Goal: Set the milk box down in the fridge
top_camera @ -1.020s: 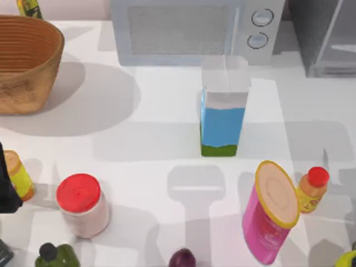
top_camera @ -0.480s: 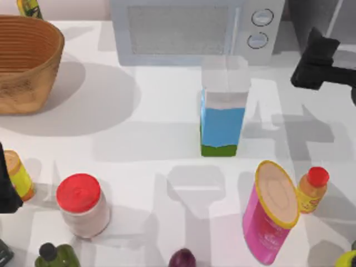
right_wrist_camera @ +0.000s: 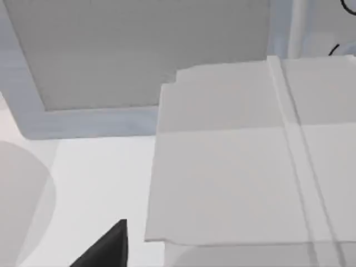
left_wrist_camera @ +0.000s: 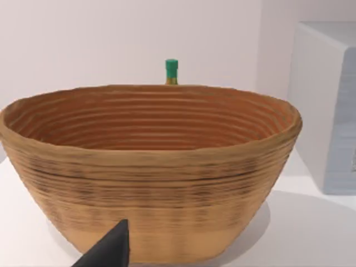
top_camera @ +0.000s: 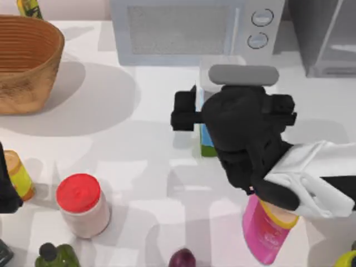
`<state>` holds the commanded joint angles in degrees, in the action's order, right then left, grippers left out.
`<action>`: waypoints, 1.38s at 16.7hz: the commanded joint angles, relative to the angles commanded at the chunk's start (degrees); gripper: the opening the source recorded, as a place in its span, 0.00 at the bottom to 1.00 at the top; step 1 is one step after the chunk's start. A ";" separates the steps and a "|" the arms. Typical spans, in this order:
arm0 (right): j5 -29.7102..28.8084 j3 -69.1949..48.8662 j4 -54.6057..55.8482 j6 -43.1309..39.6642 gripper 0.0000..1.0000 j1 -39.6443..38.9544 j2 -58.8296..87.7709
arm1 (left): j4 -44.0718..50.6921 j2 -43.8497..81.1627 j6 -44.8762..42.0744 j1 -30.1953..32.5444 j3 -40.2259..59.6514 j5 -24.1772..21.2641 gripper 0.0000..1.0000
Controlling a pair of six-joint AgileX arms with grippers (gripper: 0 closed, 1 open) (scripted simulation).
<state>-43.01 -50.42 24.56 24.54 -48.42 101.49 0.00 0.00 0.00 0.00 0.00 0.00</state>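
The milk box (top_camera: 205,140) stands upright mid-table in front of the microwave. In the top view only a strip of its blue side, its green base and a corner of its white top show. My right gripper (top_camera: 236,117) hangs directly over it and hides most of it. In the right wrist view the milk box's white folded top (right_wrist_camera: 239,161) lies close below. The fridge (top_camera: 325,39) stands at the back right corner, dark grey with a pale framed door. My left gripper (top_camera: 5,192) is parked at the table's left edge.
A light-grey microwave (top_camera: 183,28) stands at the back. A woven basket (top_camera: 28,61) sits back left, and the left wrist view faces this basket (left_wrist_camera: 150,167). A red-lidded jar (top_camera: 82,204), a pink canister (top_camera: 266,236), a green bottle (top_camera: 55,256) and a yellow-labelled bottle (top_camera: 18,175) stand along the front.
My right arm has swung in from near the fridge to above the milk box. It now covers the carton, the small orange bottle and the pink canister's lid.
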 joint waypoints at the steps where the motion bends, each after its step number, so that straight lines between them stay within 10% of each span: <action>1: -0.52 -0.35 0.62 0.34 1.00 -0.41 2.99 | 0.00 0.00 0.00 0.00 0.00 0.00 1.00; 23: 2.47 -6.89 5.71 -2.66 1.00 5.07 17.30 | 0.00 0.00 0.00 0.00 0.00 0.00 1.00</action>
<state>-40.55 -57.31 30.27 21.88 -43.35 118.79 0.00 0.00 0.00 0.00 0.00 0.00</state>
